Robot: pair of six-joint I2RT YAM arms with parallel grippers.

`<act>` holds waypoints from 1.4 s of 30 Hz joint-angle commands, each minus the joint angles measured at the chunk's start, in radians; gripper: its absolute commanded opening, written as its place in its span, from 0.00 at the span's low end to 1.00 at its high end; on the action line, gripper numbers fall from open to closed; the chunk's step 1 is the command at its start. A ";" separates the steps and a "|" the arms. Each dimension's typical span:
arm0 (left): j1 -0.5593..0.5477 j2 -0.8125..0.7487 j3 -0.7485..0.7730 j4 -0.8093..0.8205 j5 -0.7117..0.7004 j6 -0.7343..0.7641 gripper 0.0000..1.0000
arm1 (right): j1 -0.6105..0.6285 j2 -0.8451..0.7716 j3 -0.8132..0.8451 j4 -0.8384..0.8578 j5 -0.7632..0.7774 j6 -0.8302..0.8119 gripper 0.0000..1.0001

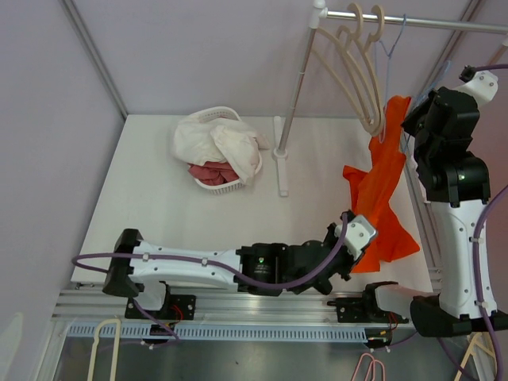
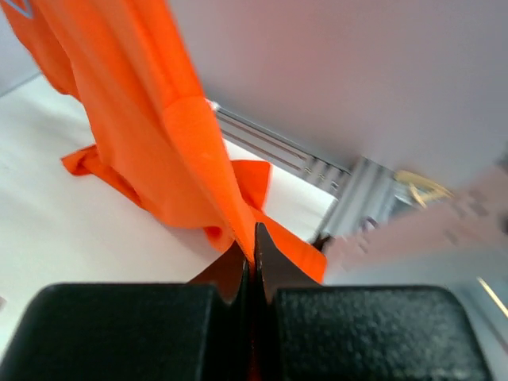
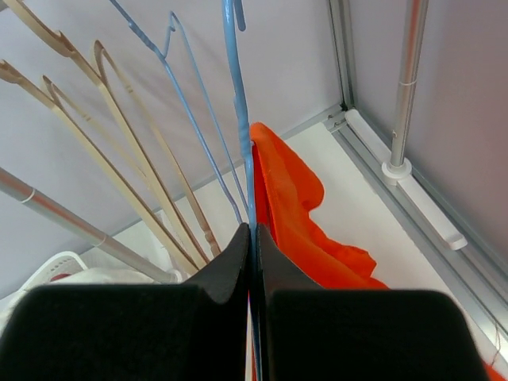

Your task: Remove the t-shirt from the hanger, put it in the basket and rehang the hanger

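Mainly white table (image 1: 159, 214), lilac walls (image 1: 198, 55), t-shirt (image 1: 381, 190).

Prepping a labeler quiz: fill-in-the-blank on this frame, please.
The left hand is shut on the ___ t-shirt.
The right hand is shut on the ___ hanger.
In the top view, the basket is ___ of the t-shirt.
Missing: orange; blue; left.

I record the basket (image 1: 225, 189) on the surface (image 1: 159, 222) by its far edge, left of centre, with the stand foot (image 1: 280, 171) just right of it. The t-shirt (image 1: 382, 190) hangs from the hanger (image 3: 240, 119) near the right edge, its lower end held by the left gripper above the surface, toward the near right corner.
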 commanded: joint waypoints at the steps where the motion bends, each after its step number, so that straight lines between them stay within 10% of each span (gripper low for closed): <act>1: -0.076 -0.110 -0.076 0.025 0.012 -0.042 0.01 | -0.012 0.034 0.053 0.101 0.032 -0.036 0.00; 21: -0.171 -0.147 -0.233 0.017 0.008 -0.168 0.01 | -0.072 0.109 0.140 0.075 -0.037 -0.044 0.00; 33: 0.329 0.143 0.187 -0.194 0.373 -0.306 0.01 | -0.045 -0.020 0.208 -0.221 -0.187 -0.025 0.00; 42: 0.406 0.376 0.428 -0.316 0.558 -0.360 0.01 | -0.044 -0.135 0.111 -0.134 -0.190 -0.111 0.00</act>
